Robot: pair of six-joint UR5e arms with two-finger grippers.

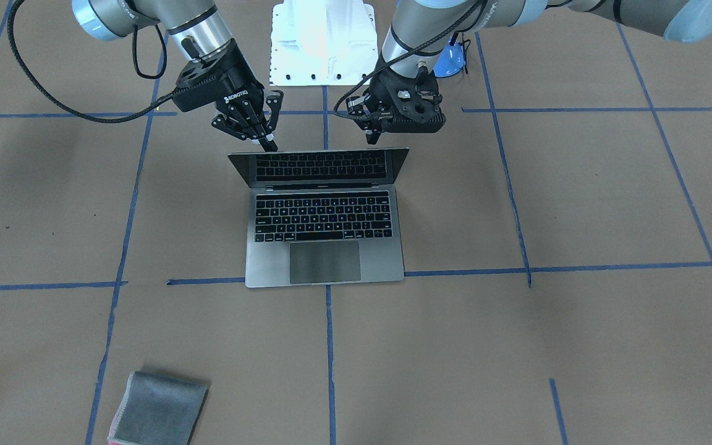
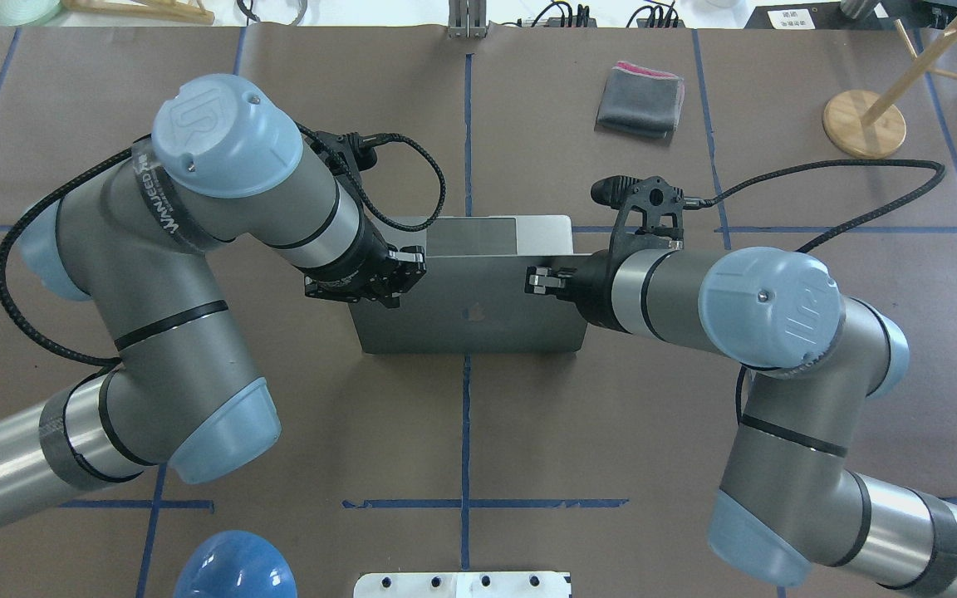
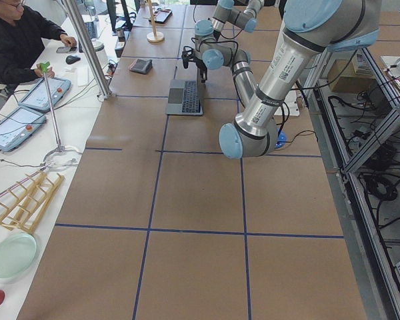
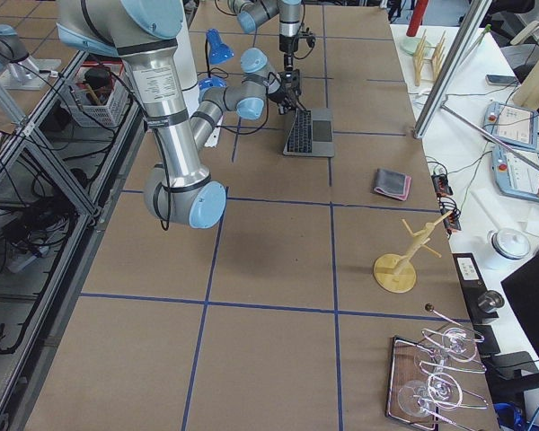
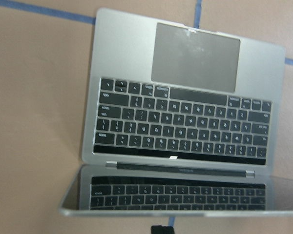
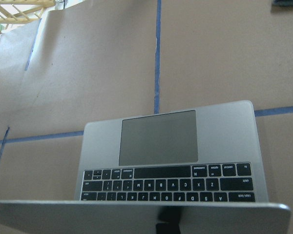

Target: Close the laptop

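Laptop [image 1: 325,217] first: it sits open at the middle of the table [image 1: 547,346], trackpad away from your side, its lid [image 2: 470,320] standing at an angle over the keys, well short of shut. Behind the lid's top edge you have both tools in place. The right gripper [image 1: 267,144] is near one corner, fingers pinched together and empty. The left gripper [image 1: 371,137] is near the other (its wrist view shows one dark tip, so I read it as clenched too). I judge the closing push is at hand; next, press both down and forward evenly, easing off near the end. Whether either tip truly touches the lid is hidden behind that edge.
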